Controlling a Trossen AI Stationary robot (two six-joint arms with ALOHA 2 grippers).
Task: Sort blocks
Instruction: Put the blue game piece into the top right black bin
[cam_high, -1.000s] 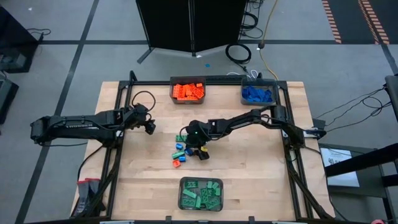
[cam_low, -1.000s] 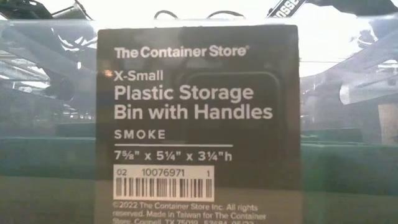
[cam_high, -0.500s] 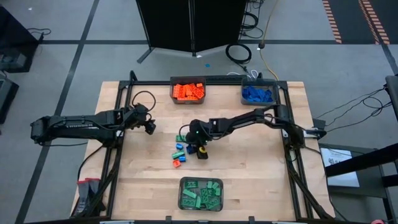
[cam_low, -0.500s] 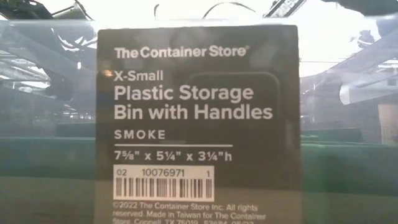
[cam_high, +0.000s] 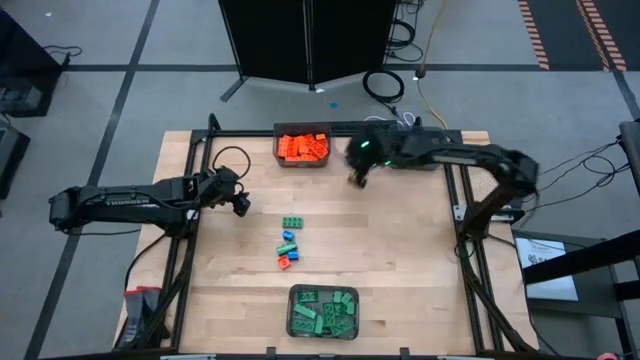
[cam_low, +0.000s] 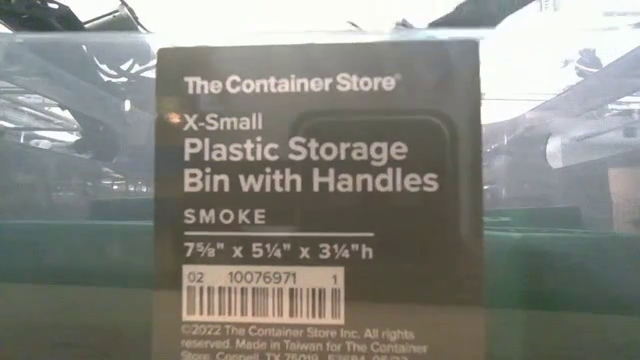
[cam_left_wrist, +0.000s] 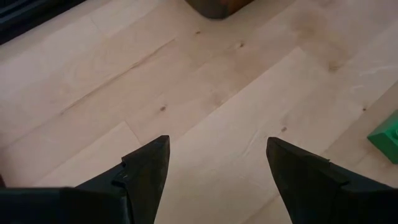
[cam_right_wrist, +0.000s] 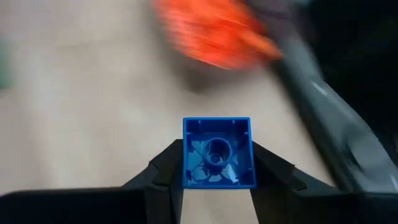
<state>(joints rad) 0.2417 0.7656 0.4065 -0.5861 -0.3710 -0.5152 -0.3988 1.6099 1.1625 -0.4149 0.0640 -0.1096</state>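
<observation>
My right gripper (cam_high: 356, 177) hangs over the table's far part, between the bin of orange blocks (cam_high: 302, 147) and the bin of blue blocks (cam_high: 418, 154), shut on a small blue block (cam_right_wrist: 217, 152). A few loose blocks stay on the wood at the middle: two green ones (cam_high: 292, 222), blue ones (cam_high: 289, 236) and an orange one (cam_high: 283, 262). My left gripper (cam_high: 241, 204) waits at the left, open (cam_left_wrist: 217, 165) over bare wood, with a green block (cam_left_wrist: 387, 134) off to its side. My right gripper pinches the blue block by two opposite side walls (cam_right_wrist: 186, 157) between its two fingers (cam_right_wrist: 158, 171). The block's hollow underside faces the wrist camera. The fingers slant downward, and the block is lifted clear of the table.
A smoke-grey bin (cam_high: 322, 311) with several green blocks stands at the near edge; its label (cam_low: 315, 195) fills the low view. A black frame rail (cam_high: 340, 128) runs behind the far bins. Bare wood lies left and right of the loose blocks.
My right gripper has risen from the loose blocks at the table's middle and swung fast toward the far edge, ending between the bins of orange and blue blocks with a blue block in its fingers. The loose pile is smaller by that block.
</observation>
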